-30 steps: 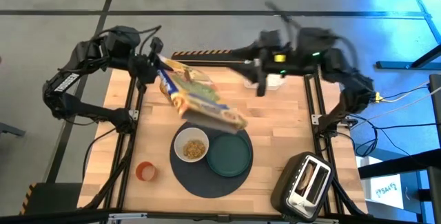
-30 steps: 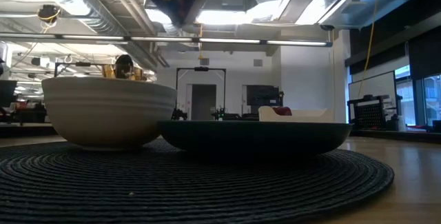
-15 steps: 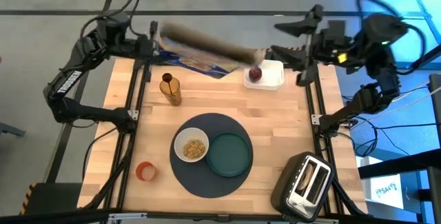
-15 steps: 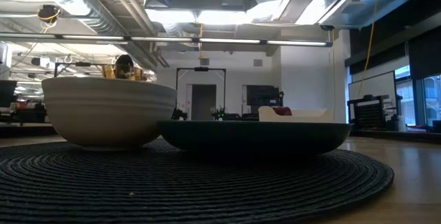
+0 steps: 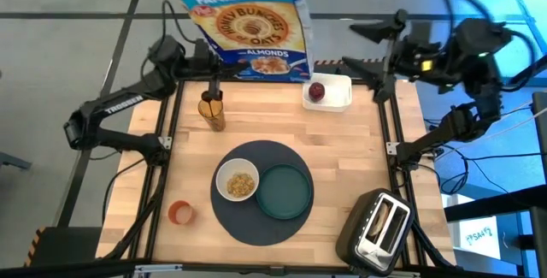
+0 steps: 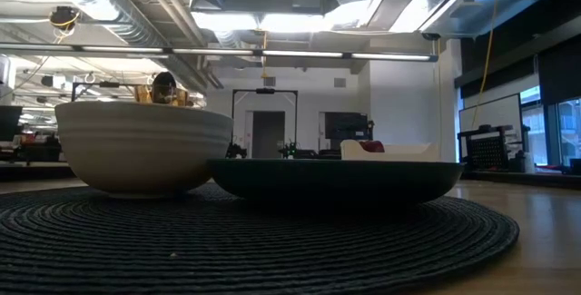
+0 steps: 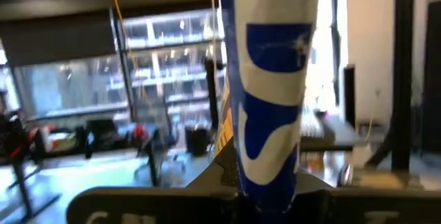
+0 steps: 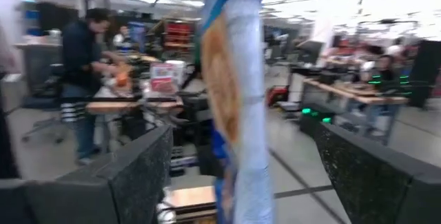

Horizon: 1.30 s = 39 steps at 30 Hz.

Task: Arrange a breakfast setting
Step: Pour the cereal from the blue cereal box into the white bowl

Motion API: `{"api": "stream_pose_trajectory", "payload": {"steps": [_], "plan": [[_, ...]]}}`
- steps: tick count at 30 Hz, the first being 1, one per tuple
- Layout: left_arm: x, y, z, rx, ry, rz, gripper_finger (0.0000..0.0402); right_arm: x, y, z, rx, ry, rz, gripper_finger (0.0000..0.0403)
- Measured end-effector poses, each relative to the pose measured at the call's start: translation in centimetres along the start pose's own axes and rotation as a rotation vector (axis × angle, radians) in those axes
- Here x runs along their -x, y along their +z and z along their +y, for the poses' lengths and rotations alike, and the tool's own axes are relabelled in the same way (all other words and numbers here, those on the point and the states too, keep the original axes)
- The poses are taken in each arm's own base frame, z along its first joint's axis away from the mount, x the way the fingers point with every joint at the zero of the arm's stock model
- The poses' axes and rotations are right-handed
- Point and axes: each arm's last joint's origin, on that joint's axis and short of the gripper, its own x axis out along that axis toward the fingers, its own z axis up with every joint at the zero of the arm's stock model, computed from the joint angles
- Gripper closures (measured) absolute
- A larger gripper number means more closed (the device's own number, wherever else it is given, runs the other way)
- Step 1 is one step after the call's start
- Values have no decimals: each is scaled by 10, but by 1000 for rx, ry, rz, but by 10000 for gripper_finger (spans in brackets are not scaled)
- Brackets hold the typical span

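A blue cereal box is upright in the air above the table's far edge, its front face showing, and my left gripper is shut on it. My right gripper is open and empty at the far right, apart from the box. A round dark-grey placemat at the near middle bears a white bowl with cereal and a teal plate. A small orange cup stands left of the mat. A dark-red fruit lies on a white tray. The bagel shows in the toaster's slot; the spoon is out of view. My left gripper pinches the cereal box near its lower left corner, one finger on each broad face. In the left wrist view the box's narrow side rises from between the fingers. The fingers come level from the table's left. The box stays upright; its bottom is clear of the table.
An amber upright bottle-like thing stands on the wood just near of my left gripper. A black-and-silver toaster sits at the near right corner. Bare wood lies between the mat and the tray. A person shows in the room beyond.
My left gripper has swung the cereal box from a tilt over the bowl back toward the table's far edge and turned it upright. My right gripper has drawn away from the tray toward the table's far right.
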Motion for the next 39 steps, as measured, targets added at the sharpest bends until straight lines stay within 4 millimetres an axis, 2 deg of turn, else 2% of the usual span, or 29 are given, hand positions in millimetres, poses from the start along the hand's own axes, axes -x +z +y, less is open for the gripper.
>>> {"api": "stream_pose_trajectory", "payload": {"steps": [4, 7, 13, 21, 27, 31, 34, 35, 39], "plan": [[-12, -24, -6, 32, -23, -47, 401, -23, -7, 0, 9, 34, -4, 72], [-23, -36, -12, 47, -53, -49, 401, -33, -9, -11, -2, 51, -23, 79], [-29, -48, -13, 22, -7, 5, 401, -40, -13, -34, -44, 134, -13, 85], [-27, -56, -9, -11, 69, 85, 400, -52, -21, -44, -46, 202, 9, 123], [-25, -71, -10, 5, 91, 234, 400, -75, -37, -54, -37, 170, 67, 202], [-23, -71, -10, 38, 108, 254, 394, -89, -47, -60, -41, 174, 96, 287], [-21, -68, -11, 64, 132, 249, 384, -95, -51, -63, -41, 212, 103, 368], [-19, -65, -11, 79, 152, 239, 379, -96, -51, -65, -39, 219, 97, 383], [-12, -50, -13, 115, 223, 184, 354, -99, -58, -74, -48, 196, 134, 394]]}}
